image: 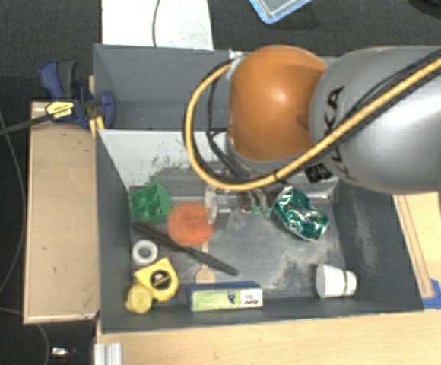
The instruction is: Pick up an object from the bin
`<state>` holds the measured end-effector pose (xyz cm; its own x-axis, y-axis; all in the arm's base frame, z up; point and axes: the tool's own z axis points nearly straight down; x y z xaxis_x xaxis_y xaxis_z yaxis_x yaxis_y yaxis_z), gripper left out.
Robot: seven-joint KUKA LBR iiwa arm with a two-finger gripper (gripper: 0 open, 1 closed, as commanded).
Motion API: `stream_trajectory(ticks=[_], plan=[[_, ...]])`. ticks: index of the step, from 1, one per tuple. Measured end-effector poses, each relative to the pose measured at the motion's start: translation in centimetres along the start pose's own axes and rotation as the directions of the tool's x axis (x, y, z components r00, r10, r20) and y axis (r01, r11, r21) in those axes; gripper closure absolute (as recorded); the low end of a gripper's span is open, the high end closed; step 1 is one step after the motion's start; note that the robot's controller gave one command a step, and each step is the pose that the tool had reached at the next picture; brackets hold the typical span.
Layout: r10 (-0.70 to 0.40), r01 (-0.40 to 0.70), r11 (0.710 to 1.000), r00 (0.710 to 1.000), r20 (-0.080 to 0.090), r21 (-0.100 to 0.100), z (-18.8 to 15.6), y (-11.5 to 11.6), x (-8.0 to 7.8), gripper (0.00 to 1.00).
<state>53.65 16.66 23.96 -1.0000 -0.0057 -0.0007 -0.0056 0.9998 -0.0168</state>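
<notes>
The arm (391, 128) reaches in from the right, its wrist bent down over the grey bin (152, 82). The gripper (232, 204) hangs just right of the orange round pad (188, 224), beside it; whether it is spread cannot be told.

Arm (388, 120) bent low (gripper (234, 204) downward)
</notes>
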Motion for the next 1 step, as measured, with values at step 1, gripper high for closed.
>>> stream_trajectory(ticks=[1], plan=[[-0.152, 0.152, 0.988, 0.988, -0.001, -0.002, 6.09, 0.88, 2.04, 1.0]])
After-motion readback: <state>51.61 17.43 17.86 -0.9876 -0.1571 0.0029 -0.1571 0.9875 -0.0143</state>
